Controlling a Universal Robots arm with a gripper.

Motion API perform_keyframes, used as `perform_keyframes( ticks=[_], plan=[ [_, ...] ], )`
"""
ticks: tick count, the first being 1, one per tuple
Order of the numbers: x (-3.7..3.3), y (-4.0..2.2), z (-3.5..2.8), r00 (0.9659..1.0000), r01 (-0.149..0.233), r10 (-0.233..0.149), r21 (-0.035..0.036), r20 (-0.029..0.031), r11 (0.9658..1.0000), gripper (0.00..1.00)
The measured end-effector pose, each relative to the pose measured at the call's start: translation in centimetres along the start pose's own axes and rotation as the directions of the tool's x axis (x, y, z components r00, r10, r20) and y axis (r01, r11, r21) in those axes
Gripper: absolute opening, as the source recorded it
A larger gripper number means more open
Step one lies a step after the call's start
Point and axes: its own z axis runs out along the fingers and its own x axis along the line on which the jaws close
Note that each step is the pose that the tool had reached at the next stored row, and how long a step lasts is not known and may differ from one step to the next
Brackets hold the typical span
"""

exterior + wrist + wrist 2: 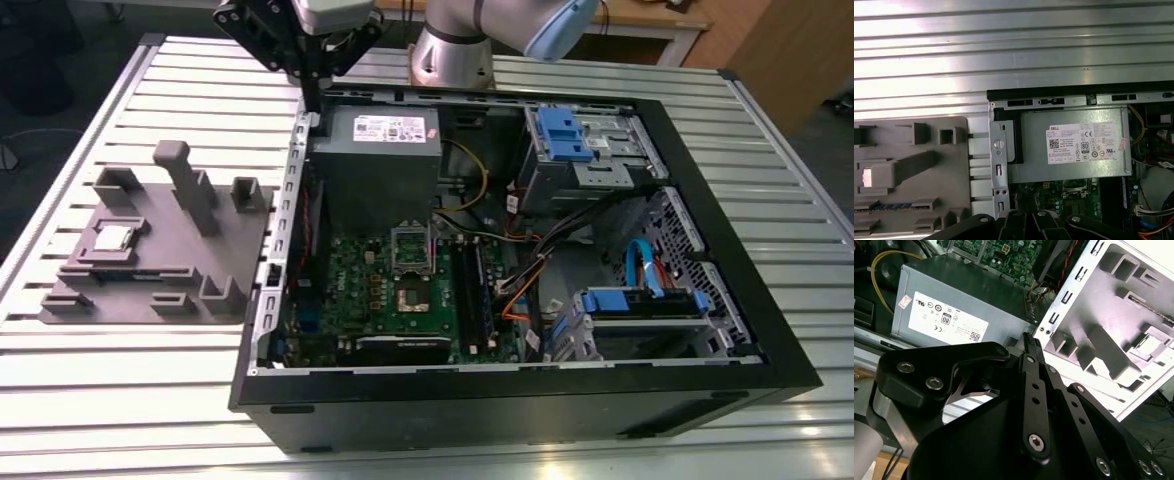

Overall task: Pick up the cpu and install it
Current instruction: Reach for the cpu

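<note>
The cpu [114, 238] is a small silvery square lying flat in a recess of the grey fixture block [160, 280] at the exterior view's left, outside the computer case. It shows as a bright pale square [869, 176] in the first wrist view and lies in the fixture [1149, 343] in the second wrist view. My gripper [316, 95] hangs high over the case's back left corner, well away from the cpu, its black fingers [1029, 342] together and holding nothing. The motherboard's socket [411, 292] lies open inside the case with its metal frame [411, 243] lifted.
The open black computer case [721, 250] lies on a slatted metal table [107, 400]. A grey power supply box [376, 150] with a white label sits under the gripper. Cables, blue drive bays [567, 135] and upright fixture posts [180, 180] stand nearby.
</note>
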Motion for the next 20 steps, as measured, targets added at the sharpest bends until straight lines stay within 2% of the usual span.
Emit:
perform_keyframes(
  ticks=[20],
  plan=[
    [0.40, -0.03, 0.08, 1.0000, 0.000, 0.000, 0.0000, -0.0004, 1.0000, 0.10]
  ],
)
